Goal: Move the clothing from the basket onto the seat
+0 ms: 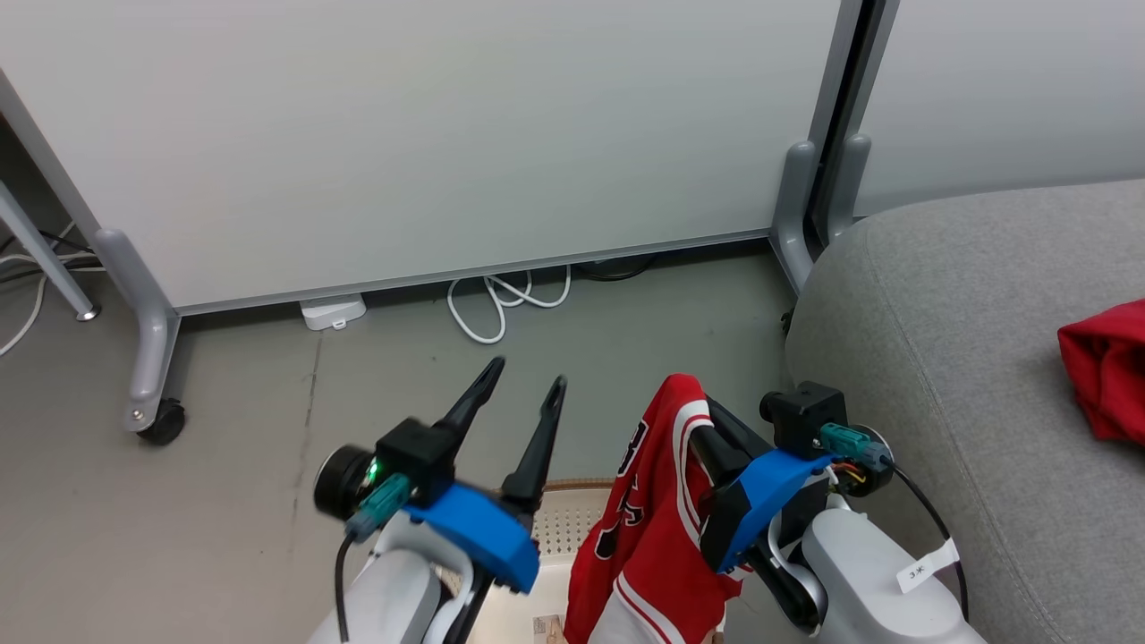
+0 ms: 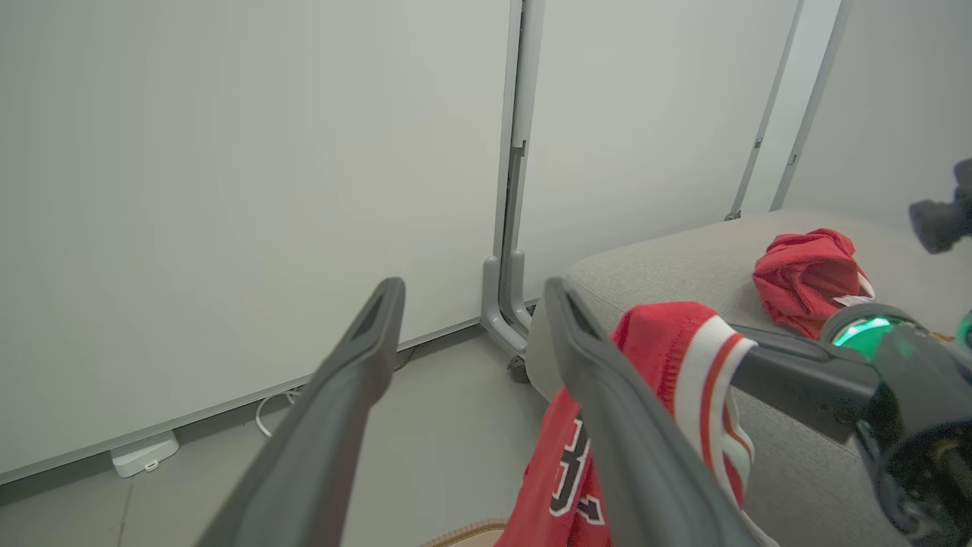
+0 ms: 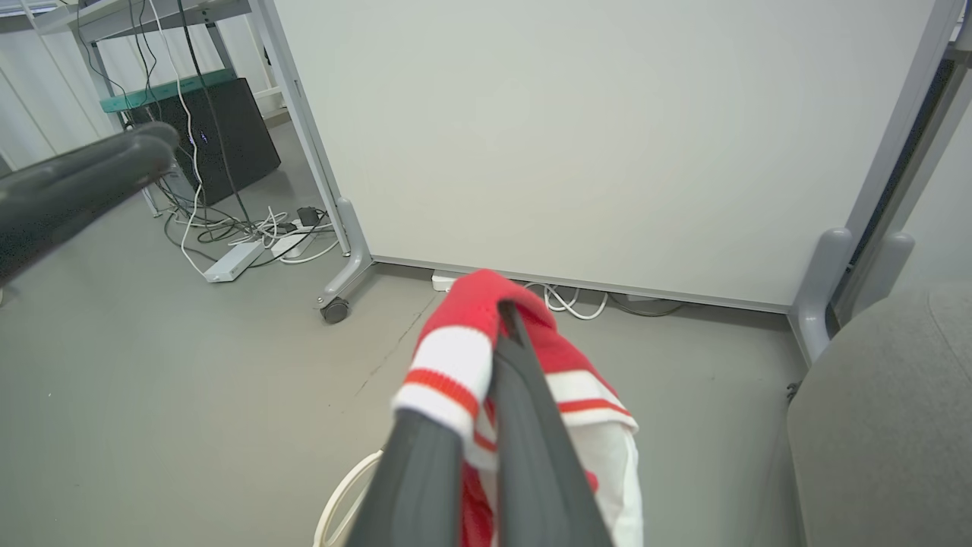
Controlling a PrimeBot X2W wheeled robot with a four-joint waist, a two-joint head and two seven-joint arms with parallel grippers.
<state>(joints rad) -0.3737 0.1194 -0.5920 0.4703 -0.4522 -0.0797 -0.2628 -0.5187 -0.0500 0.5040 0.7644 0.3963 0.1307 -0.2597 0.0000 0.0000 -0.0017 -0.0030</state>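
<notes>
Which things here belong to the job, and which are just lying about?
Job: jersey, held by the right gripper; shirt; seat; basket.
Lying about: cables; white box; partition.

This looks like an office or lab room. A white partition (image 1: pixel 429 134) on castor feet stands on a bare grey floor (image 1: pixel 224 501). Left of it are loose cables (image 3: pixel 250 228), a power strip (image 3: pixel 228 264) and a black case (image 3: pixel 220 137).
</notes>
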